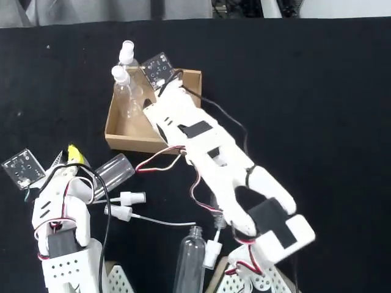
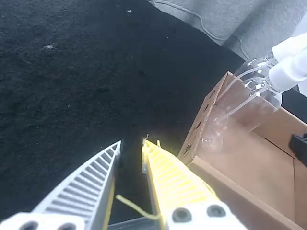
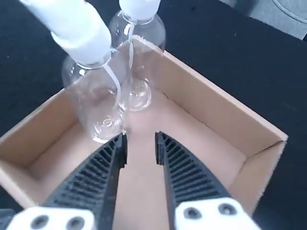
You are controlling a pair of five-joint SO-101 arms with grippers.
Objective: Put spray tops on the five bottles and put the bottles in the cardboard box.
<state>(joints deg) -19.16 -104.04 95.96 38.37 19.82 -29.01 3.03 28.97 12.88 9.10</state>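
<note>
Two capped bottles [image 1: 126, 82] were seen standing in a far corner of the cardboard box [image 1: 131, 144]. The right gripper [image 3: 140, 141] was held inside the box just beside them, jaws slightly apart and empty. The left gripper [image 2: 132, 146] was held over the black cloth [image 1: 305, 91] near the box, jaws likewise slightly apart. An uncapped bottle [image 1: 113, 171] and loose spray tops [image 1: 131, 198] were lying close by.

Five bottles [image 1: 127, 91], three loose tops [image 1: 131, 198], one box [image 1: 125, 141].
Two capped bottles in the box, upper left; one bare bottle [image 1: 113, 171] at left, one bare bottle [image 1: 189, 262] bottom centre, one partly hidden under the right arm.
</note>
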